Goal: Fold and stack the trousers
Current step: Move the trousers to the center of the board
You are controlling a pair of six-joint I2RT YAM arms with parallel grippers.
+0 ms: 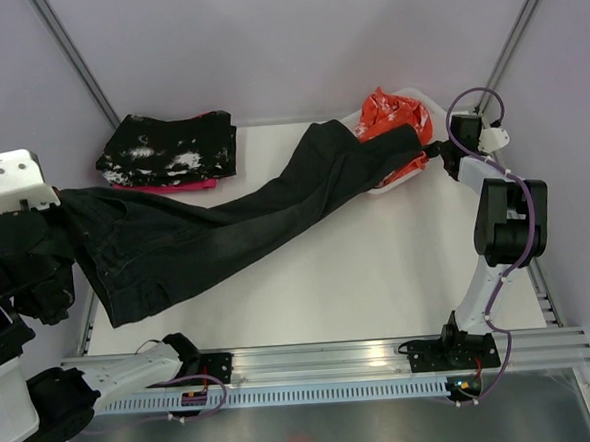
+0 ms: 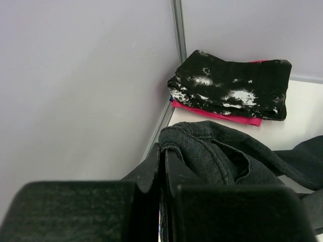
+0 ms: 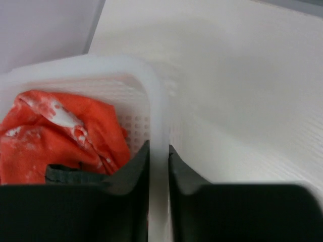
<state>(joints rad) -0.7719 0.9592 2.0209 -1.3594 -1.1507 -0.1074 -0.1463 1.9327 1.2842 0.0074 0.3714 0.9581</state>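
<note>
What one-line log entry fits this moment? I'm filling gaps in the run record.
left gripper: shut on trousers waist | right gripper: astride basket rim, grip unclear | trousers: unfolded, leg end over basket

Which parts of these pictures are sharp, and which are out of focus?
Top view: sharp throughout, even light, only soft shadows by the trousers. Left wrist: the folded stack is sharp, the left fingers close to the lens are blurred. Right wrist: soft overall; basket rim and right fingers blurred most.
</note>
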